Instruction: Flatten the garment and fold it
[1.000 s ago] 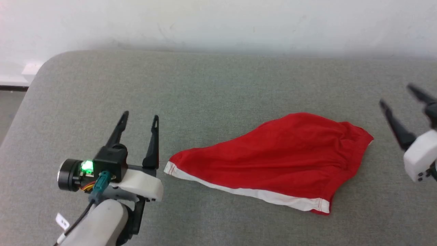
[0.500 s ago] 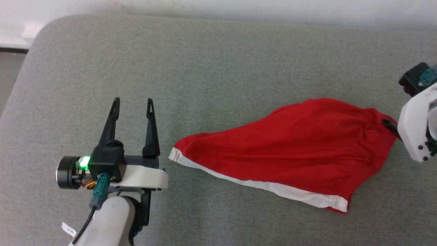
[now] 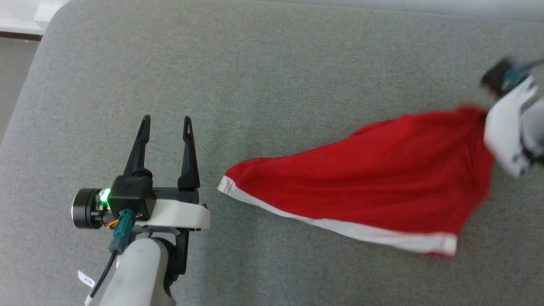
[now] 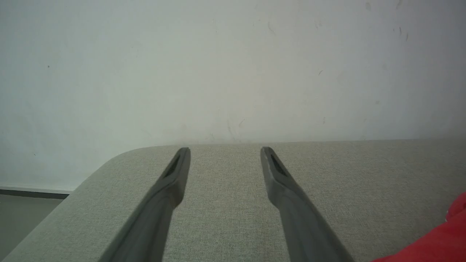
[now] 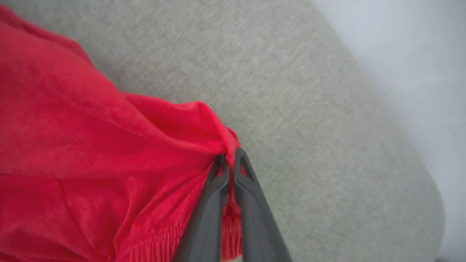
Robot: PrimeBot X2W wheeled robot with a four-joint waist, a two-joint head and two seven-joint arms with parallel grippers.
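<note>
Head view puts the garment [image 3: 361, 191] on the right half of the cushion [image 3: 255, 85], toward its near edge. It is stretched into a long wedge whose narrow tip points left. The white band [image 3: 361, 229] runs along the side nearest the robot.

The right gripper [image 5: 230, 160] is clamped tight on the garment's far right corner, close to the gathered waist. In the right wrist view, red cloth is bunched between the fingers, which nearly touch. That corner seems raised off the cushion and the cloth runs taut from it, probably so that a pull toward the far edge draws the wrinkles out while the rest drags flat.

The left gripper [image 3: 166, 120] hovers left of the narrow tip, near it but apart, jaws spread and holding nothing. Its fingers aim at the far edge and the wall [image 4: 233, 72]. It looks placed to take the band's left end, so that both arms could spread the piece. Flattening is under way, and no fold is made yet.
</note>
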